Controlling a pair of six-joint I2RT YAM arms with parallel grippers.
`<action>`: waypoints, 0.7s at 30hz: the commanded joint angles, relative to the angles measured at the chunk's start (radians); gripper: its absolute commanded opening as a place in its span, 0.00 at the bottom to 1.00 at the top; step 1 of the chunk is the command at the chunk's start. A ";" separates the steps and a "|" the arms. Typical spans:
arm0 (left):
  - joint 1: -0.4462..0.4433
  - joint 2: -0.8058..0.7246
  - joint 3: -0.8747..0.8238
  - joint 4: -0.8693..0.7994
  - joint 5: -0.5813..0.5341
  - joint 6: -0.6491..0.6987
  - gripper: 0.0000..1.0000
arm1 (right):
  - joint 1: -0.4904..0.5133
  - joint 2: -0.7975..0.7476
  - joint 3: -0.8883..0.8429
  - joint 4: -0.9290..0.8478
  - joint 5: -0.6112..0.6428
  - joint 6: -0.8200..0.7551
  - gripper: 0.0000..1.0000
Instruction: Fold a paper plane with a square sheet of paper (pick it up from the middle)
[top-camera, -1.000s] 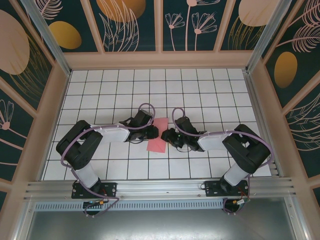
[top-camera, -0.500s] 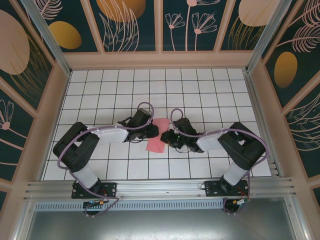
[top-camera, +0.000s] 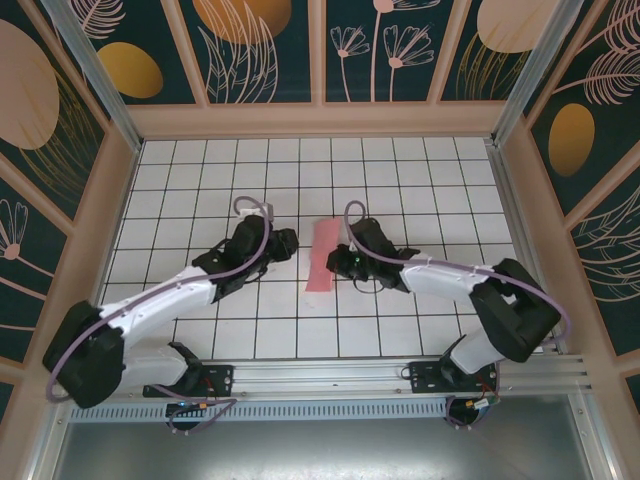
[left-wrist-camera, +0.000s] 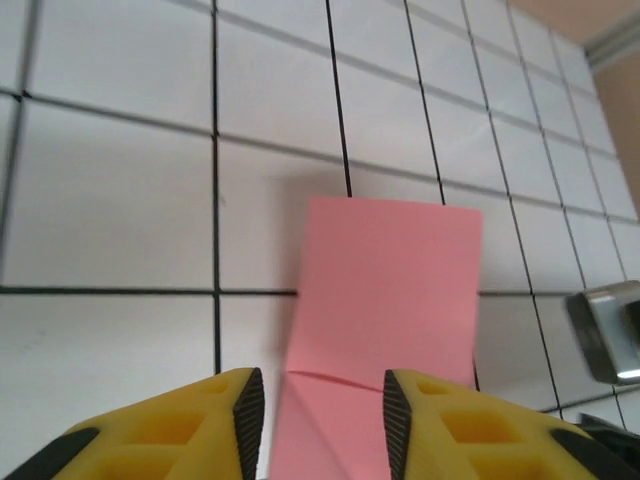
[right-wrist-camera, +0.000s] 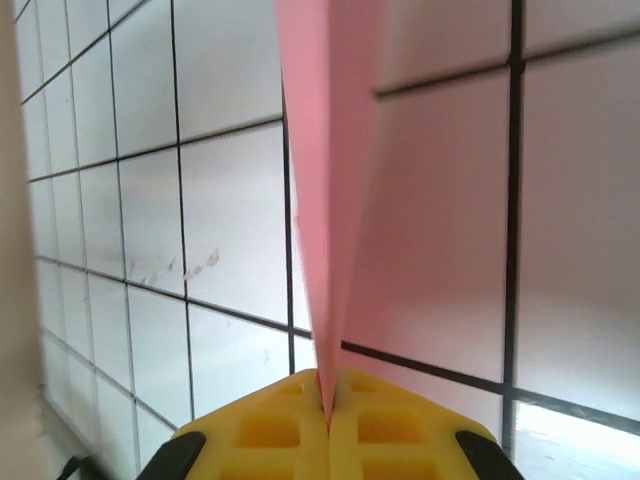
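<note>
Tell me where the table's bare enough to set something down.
Free: far tile rows along the back wall, and near tiles between left arm and right arm. Crowded: the middle, where left gripper and right gripper flank the pink paper.

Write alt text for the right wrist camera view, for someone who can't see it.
The right end effector, its yellow fingers pressed together, pinches the near edge of a folded pink paper. The paper stretches away from the camera over a white tiled table with dark grid lines.

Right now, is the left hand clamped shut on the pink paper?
No, the left hand has its yellow fingers apart, with the pink paper visible in the gap.
</note>
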 joint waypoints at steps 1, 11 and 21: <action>0.005 -0.097 -0.041 -0.037 -0.163 -0.041 0.44 | -0.001 -0.074 0.156 -0.419 0.212 -0.119 0.07; 0.006 -0.362 -0.160 -0.061 -0.419 -0.121 0.58 | 0.123 0.239 0.636 -1.271 0.810 -0.037 0.03; 0.005 -0.517 -0.216 -0.090 -0.504 -0.164 0.58 | 0.229 0.552 0.781 -0.929 0.464 -0.172 0.13</action>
